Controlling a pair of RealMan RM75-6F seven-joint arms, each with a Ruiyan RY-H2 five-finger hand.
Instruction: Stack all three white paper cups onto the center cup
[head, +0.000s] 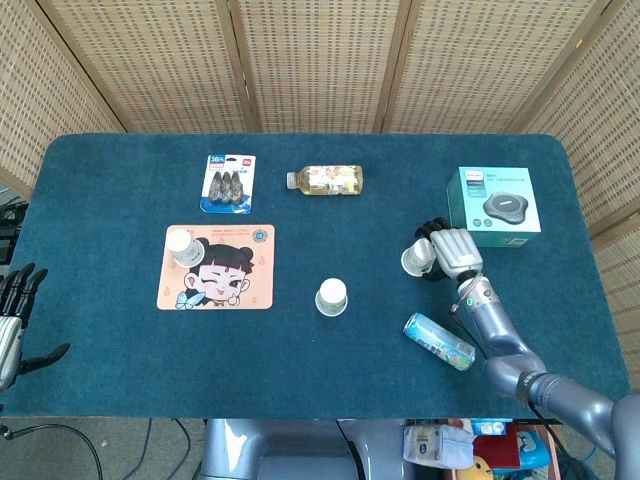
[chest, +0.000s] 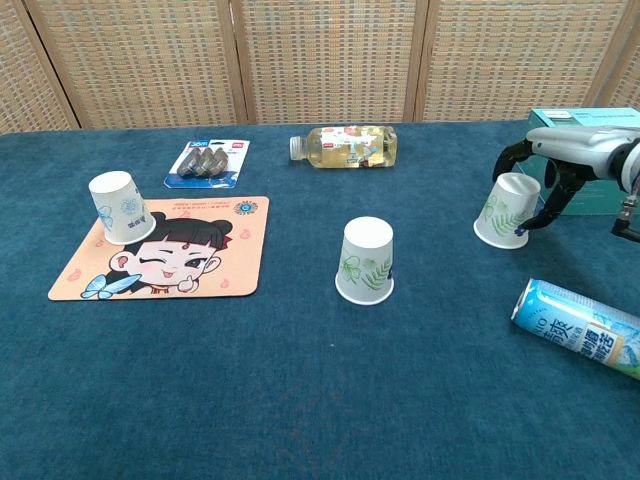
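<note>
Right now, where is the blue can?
In the head view the blue can lies on its side near the table's right front edge, just below the right hand.

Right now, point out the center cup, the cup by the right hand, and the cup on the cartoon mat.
Center cup (chest: 366, 262), chest view, on its side wall.
Right cup (chest: 505, 211), chest view, on its leaf print.
Left cup (chest: 120, 208), chest view, on its side wall.

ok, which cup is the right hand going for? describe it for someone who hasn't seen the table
Start at the teal box on the table's right side. Just left of it an upside-down white paper cup stands on the blue cloth, with the right hand curled around it. Unlike the center cup and the cup on the cartoon mat, it has blue flowers.
</note>
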